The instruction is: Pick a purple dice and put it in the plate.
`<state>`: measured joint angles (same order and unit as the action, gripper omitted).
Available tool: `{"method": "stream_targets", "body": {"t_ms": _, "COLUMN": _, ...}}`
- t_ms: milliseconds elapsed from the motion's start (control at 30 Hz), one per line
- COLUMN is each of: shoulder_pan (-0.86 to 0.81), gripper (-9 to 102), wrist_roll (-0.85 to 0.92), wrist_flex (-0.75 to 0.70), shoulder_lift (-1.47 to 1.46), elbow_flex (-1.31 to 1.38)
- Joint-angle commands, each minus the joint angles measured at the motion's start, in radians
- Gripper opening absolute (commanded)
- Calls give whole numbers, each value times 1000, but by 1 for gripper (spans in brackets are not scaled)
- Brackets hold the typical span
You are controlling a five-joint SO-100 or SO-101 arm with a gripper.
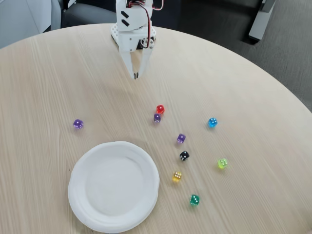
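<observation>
Three purple dice lie on the round wooden table in the fixed view: one at the left, one touching a red die, and one near a black die. The white paper plate sits at the front and holds nothing. My white gripper hangs at the back of the table, fingers together and pointing down, well behind every die. Nothing is held in it.
Other dice are scattered to the right of the plate: blue, black, light green, yellow and dark green. The table edge curves away at the back right, with dark floor beyond.
</observation>
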<state>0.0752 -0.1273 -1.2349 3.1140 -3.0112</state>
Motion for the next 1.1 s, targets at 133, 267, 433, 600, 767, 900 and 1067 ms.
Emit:
{"method": "stream_targets", "body": {"t_ms": 133, "shoulder_pan": 6, "gripper": 1, "wrist_roll": -89, "wrist_flex": 0, "shoulder_lift": -6, "elbow_flex": 17}}
{"method": "stream_targets", "body": {"t_ms": 267, "shoulder_pan": 8, "gripper": 2, "wrist_roll": -135, "wrist_flex": 0, "shoulder_lift": -9, "elbow_flex": 69}}
{"method": "stream_targets", "body": {"t_ms": 433, "shoulder_pan": 8, "gripper": 3, "wrist_roll": -173, "wrist_flex": 0, "shoulder_lift": -140, "elbow_flex": 232}}
{"method": "stream_targets", "body": {"t_ms": 600, "shoulder_pan": 9, "gripper": 3, "wrist_roll": -258, "wrist_flex": 0, "shoulder_lift": -448, "elbow_flex": 457}}
{"method": "stream_targets", "body": {"t_ms": 767, "shoulder_pan": 8, "gripper": 6, "wrist_roll": -426, "wrist_flex": 0, "shoulder_lift": -816, "elbow_flex": 703}}
{"method": "stream_targets", "body": {"t_ms": 900, "shoulder_pan": 8, "gripper": 8, "wrist_roll": -528, "wrist_flex": -9, "shoulder_lift": -1085, "elbow_flex": 908}}
{"method": "stream_targets", "body": {"t_ms": 1067, "shoulder_pan": -9, "gripper": 10, "wrist_roll": -561, "wrist_flex": -14, "shoulder_lift": -1328, "elbow_flex": 1135}}
